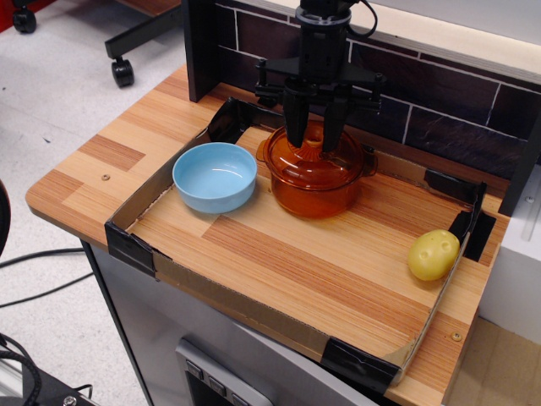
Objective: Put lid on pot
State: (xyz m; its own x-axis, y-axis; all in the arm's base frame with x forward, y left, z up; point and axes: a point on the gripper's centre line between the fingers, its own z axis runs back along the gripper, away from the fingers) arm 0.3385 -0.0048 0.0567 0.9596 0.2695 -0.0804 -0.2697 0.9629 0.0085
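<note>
I see a big wooden table (101, 161) with light and dark stripes. On top of it sits a low cardboard tray (220, 300) with black tape at its corners, and the wood shows through as its floor. Behind the table is a dark brick wall (439, 110).

The black robot arm (321, 34) comes straight down from the top, near the back of the tray. Its gripper (312, 135) points down over the pot. The two black fingers (296, 118) are a little way apart, one on each side of the small ring knob on the lid. I cannot tell if they are pinching the knob or just standing beside it.

The pot (311, 182) is see-through orange and stands on the tray floor near the back, just right of the blue bowl. I can see a small flat handle on each side. The lid (311, 156) is the same orange and lies on top of the pot, covering its mouth. It looks level to me.

The light-blue bowl (215, 176) sits near the pot on its left, not touching it. It has nothing in it.

A small yellow potato (434, 254) lies at the right side of the tray, well apart from the pot.
</note>
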